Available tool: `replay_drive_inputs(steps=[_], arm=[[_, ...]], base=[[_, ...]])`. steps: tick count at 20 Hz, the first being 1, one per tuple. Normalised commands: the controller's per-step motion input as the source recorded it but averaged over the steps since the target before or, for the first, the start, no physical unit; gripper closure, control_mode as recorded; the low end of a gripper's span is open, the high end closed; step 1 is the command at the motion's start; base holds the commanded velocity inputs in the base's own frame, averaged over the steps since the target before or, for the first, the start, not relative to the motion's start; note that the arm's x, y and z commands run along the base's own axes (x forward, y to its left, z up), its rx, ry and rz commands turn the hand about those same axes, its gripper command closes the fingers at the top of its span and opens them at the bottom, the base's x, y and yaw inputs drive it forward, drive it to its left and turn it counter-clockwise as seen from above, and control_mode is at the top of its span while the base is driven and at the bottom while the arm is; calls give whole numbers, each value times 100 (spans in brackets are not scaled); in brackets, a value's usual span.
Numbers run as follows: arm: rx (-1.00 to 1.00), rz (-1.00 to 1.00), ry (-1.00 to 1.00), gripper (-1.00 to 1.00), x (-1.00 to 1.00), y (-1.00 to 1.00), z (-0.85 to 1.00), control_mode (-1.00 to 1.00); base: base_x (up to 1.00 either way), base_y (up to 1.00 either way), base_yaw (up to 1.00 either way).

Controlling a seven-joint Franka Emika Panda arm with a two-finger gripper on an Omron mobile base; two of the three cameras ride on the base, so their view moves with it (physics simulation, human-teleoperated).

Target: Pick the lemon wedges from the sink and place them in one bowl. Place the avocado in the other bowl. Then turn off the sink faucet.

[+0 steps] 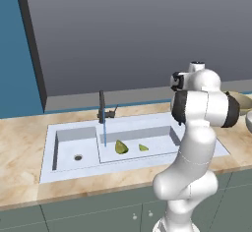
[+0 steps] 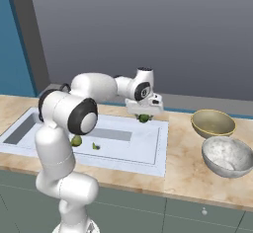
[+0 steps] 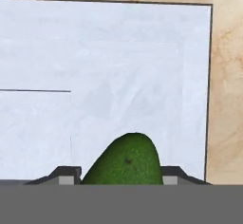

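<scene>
Avocado lifted over the sink

The tool (image 2: pixel 144 114) gripped the avocado (image 3: pixel 126 160) above the sink's (image 2: pixel 148 154) right end; both wedges (image 1: pixel 121 147) lay in the long basin, two bowls (image 2: pixel 213 122) stood on the bench (image 2: pixel 183 170) right of it.

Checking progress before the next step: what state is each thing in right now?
gripper: shut on the avocado, raised over the sink's right end
avocado: held between the fingers, off the sink
larger lemon wedge: lying in the long basin
smaller lemon wedge: lying in the long basin
sink faucet: running, a blue stream falls
yellow bowl: upright, empty
grey bowl: upright, empty
</scene>
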Motion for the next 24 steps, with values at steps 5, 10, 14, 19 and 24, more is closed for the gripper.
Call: replay_drive_inputs(steps=[5,10,14,19,24], arm=[[0,0,-1,100,12,-44,7,-100],[0,0,-6,100,8,-38,4,-100],[0,-2,-15,100,0,-27,0,-100],[-1,-1,-18,100,0,-12,0,-100],[-4,-1,-14,100,1,-9,0,-100]], base=[[0,0,0],[0,0,0],[0,0,0],[0,0,0],[0,0,0]])
